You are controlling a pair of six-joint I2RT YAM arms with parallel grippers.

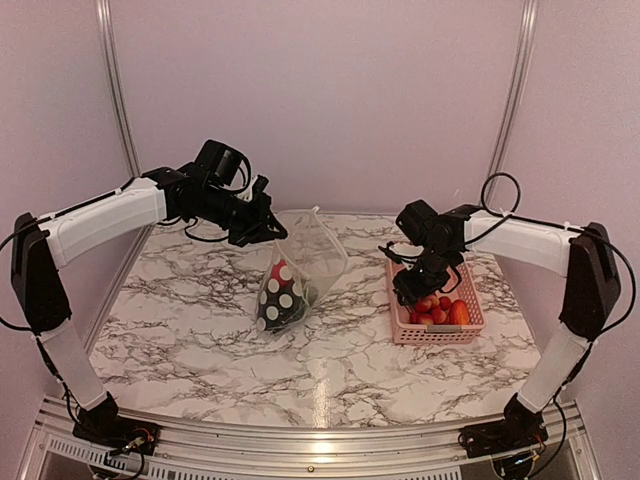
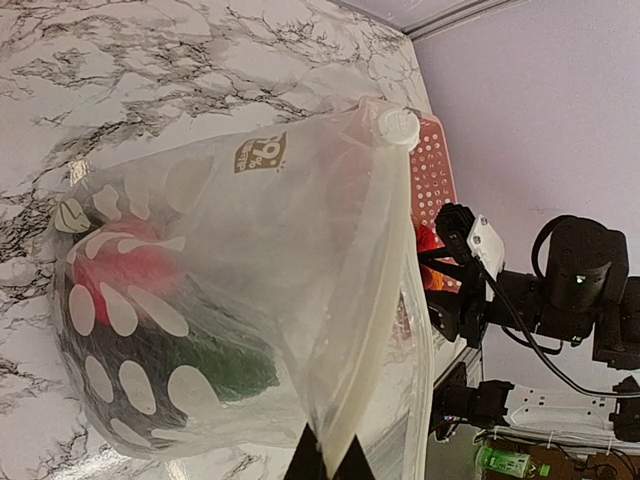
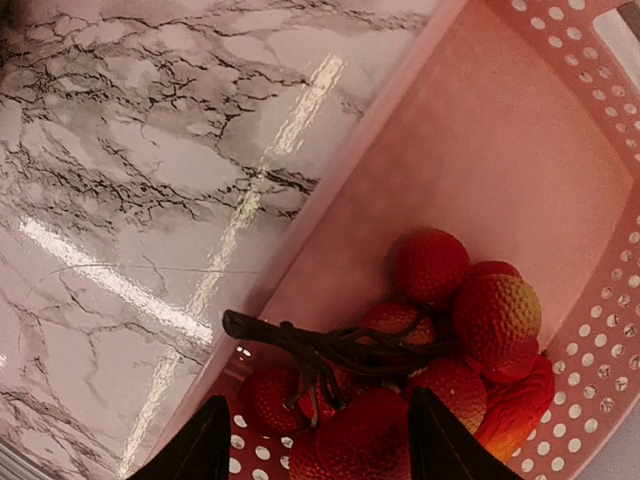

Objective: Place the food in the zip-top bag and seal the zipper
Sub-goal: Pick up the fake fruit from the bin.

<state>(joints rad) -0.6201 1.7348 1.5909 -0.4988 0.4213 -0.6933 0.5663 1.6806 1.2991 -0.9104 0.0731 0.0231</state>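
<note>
Left claw (image 1: 264, 228): pressed together on the mouth edge of the zip-top bag (image 1: 300, 265), holding that corner up off the table (image 1: 200, 330).
Right claw (image 1: 417, 288): spread, pinching nothing, hanging over the pink basket (image 1: 437, 338).
Bag: hanging from the left claw with its bottom resting on the marble, well apart from the basket, bare table between them.
Zipper (image 2: 368, 330): whitish strip running from the left fingertips (image 2: 312, 462) up to a white slider (image 2: 398, 127); mouth gaping rather than pressed shut, judging from the top view.
Food already bagged: a red piece (image 2: 130, 275) and a green piece (image 2: 232, 366) at the bottom, with something dark beneath; exact kinds hard to tell through the dotted plastic.
Food not yet bagged: red berry cluster (image 3: 440, 320) and an orange carrot (image 1: 459, 313), heaped at the near end of the basket.
Key relation: cluster straight ahead of the right claw, between the spread fingers (image 3: 205, 445) in the right wrist view, not touched.
Long axis: dark stem (image 3: 330, 345) lying roughly along the line joining the two fingertips, so probably easier to close on the berries than across the stem.
Nearer arm: right, directly above the basket; left busy holding the bag.
Step in hand: likely descent and close on the cluster, then a carry leftward to the bag mouth.
Risk: berries slipping apart in the pinch; soft mouth sagging closed before the drop.
</note>
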